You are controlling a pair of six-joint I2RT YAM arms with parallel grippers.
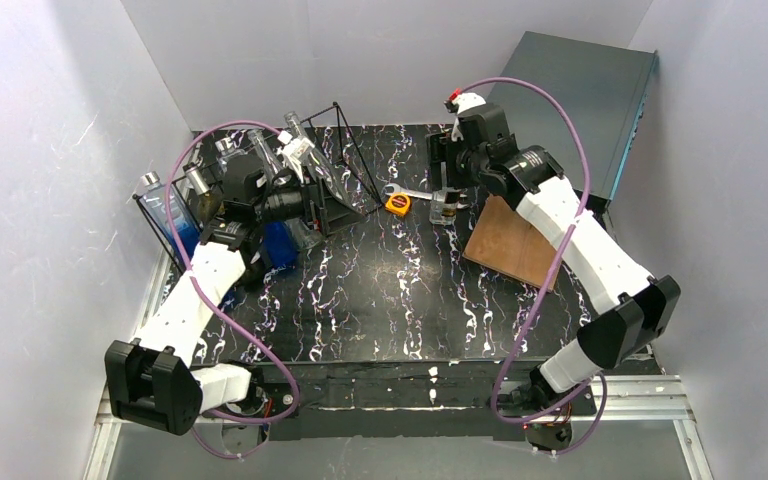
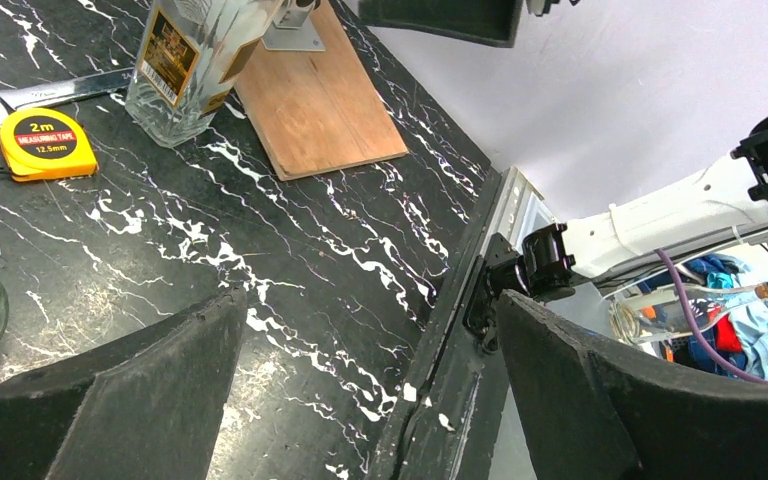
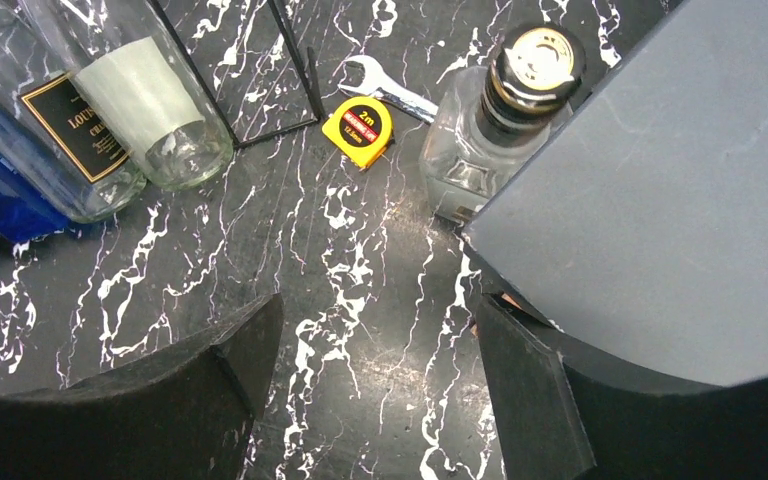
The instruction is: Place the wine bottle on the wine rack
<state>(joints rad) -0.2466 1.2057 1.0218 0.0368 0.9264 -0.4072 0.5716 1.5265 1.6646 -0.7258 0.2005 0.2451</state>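
On the table (image 3: 360,270), the wine bottle (image 3: 465,150) stands upright; right fingers (image 3: 200,400) apart, empty; left fingers (image 2: 140,400) likewise apart.

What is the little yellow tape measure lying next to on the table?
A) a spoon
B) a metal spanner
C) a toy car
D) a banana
B: the yellow tape measure lies right beside a silver spanner on the black marbled table, near the foot of a clear glass bottle.
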